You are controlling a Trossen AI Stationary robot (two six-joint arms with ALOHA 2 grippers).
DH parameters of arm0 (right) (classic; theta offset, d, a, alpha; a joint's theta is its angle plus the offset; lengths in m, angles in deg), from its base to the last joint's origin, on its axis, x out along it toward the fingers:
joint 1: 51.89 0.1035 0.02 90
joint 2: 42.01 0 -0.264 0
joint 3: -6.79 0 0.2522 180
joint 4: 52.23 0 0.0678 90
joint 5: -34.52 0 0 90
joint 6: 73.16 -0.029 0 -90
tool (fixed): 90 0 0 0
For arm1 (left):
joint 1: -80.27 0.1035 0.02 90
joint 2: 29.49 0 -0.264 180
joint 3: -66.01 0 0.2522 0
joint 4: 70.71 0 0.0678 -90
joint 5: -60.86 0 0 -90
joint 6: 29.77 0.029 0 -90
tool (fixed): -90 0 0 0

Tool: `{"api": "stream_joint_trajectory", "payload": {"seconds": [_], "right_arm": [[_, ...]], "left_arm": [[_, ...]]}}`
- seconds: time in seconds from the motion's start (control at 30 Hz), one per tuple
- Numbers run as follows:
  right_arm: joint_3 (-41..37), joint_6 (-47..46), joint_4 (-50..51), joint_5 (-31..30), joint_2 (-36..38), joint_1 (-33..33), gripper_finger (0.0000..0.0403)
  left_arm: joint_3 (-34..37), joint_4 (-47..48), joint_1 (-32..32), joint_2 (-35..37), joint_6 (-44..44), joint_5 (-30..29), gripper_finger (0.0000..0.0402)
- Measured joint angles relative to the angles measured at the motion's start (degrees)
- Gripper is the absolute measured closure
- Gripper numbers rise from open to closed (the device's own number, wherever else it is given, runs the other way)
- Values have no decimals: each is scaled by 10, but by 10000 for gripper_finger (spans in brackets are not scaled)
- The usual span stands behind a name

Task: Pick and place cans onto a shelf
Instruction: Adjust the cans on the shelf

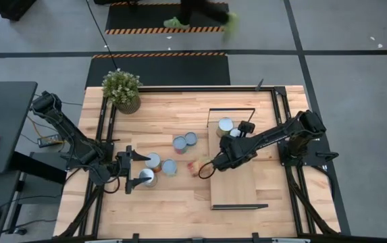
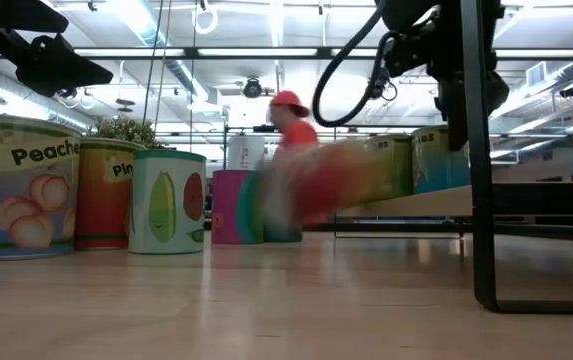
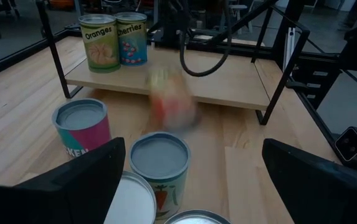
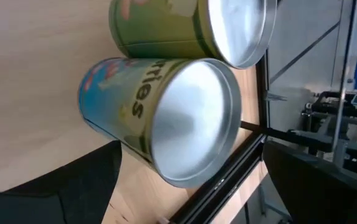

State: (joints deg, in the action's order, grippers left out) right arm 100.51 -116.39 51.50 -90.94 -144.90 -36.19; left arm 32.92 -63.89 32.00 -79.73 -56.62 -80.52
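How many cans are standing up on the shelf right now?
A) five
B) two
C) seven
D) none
B: the left wrist view shows just two cans upright on the shelf, the Oranges can and the Cherries can, side by side at one end, and the high view shows the other upright cans down on the table.

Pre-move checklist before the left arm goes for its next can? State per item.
1. Left tool open: ok.
2. Upright silver-topped tin directly ahead of the left tool: ok.
3. Right tool open, at the shelf's cans: ok.
4. Green Oranges tin and blue Cherries tin upright on the light-wood black-framed shelf: ok.
5. Reddish can on the wooden tabletop in front of the shelf, at rest: not ok, it shows blurred, in motion.
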Motion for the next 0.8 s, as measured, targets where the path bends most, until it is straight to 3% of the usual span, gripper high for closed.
{"api": "stream_joint_trajectory", "payload": {"seconds": [0.27, 0.8], "right_arm": [[0, -15, 1, -15, 21, -3, 5], [-27, 40, 1, -37, 23, -44, 10]], "left_arm": [[0, 0, 0, 0, 0, 0, 17], [0, 0, 0, 0, -8, 0, 17]]}}
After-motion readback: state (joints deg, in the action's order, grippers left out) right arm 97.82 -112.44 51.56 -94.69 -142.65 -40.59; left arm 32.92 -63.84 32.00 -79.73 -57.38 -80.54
